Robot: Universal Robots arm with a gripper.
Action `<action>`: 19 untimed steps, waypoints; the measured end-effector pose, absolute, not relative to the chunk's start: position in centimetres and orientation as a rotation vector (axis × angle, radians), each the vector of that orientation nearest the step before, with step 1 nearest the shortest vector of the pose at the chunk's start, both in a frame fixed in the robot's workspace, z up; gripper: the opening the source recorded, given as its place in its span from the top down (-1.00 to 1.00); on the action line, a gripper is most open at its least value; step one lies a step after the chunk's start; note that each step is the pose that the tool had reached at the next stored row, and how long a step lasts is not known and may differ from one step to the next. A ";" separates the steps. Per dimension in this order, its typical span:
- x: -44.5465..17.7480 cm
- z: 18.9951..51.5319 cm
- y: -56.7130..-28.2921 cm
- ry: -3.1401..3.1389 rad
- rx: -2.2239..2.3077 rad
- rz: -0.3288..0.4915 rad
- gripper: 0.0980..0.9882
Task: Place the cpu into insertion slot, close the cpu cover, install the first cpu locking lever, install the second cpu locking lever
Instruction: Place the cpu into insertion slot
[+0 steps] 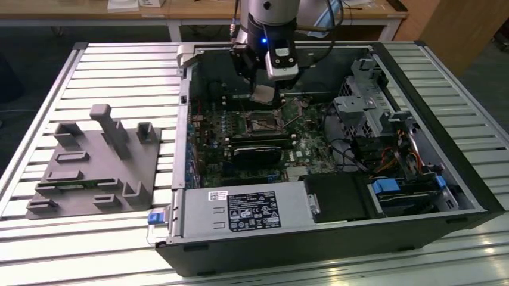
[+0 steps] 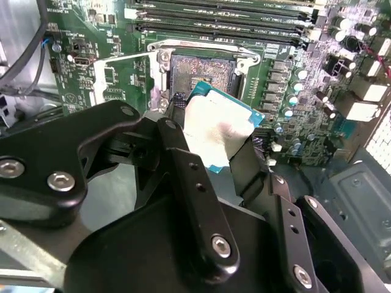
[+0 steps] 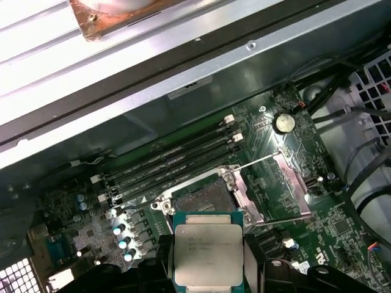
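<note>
My gripper (image 1: 264, 95) hangs inside the open computer case, just above the motherboard's insertion slot (image 1: 261, 123). It is shut on the cpu (image 3: 206, 253), a small square chip with a silver-grey top and a green rim, held flat by two opposite edges between the black fingers (image 3: 160, 259). In both wrist views the cpu (image 2: 220, 131) hovers beside the bare slot (image 2: 201, 70), partly overlapping its near edge. The cpu cover (image 3: 295, 181) is swung open to one side of the slot (image 3: 204, 196). Thin wire locking levers (image 3: 256, 160) stand raised beside it.
The case walls (image 1: 185, 89) surround the board. Memory slots (image 3: 177, 160), capacitors (image 3: 119, 235) and cables (image 3: 360, 165) crowd around the socket. A power supply (image 1: 238, 211) and drive cage (image 1: 397, 190) fill the case's near end. A grey fixture plate (image 1: 95, 167) lies on the slatted table at the exterior view's left.
</note>
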State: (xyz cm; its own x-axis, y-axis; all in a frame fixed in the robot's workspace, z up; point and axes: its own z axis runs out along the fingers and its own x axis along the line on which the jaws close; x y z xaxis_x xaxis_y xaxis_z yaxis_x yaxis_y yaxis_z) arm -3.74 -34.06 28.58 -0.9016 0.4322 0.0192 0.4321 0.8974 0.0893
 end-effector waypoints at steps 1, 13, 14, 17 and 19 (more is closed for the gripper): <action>-3.7 28.6 -34.1 3.056 0.709 0.144 0.00; -3.7 28.5 -34.1 3.014 0.854 0.143 0.00; -3.7 28.5 -34.1 3.010 0.865 0.143 0.00; -3.7 28.5 -34.1 2.999 0.899 0.143 0.00; -3.7 28.5 -34.1 2.992 0.920 0.143 0.00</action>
State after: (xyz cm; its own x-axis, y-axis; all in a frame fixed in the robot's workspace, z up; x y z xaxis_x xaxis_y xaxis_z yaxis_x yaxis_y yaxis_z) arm -3.74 -34.06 28.48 -0.8275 0.5611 0.0191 0.5604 0.8234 0.0893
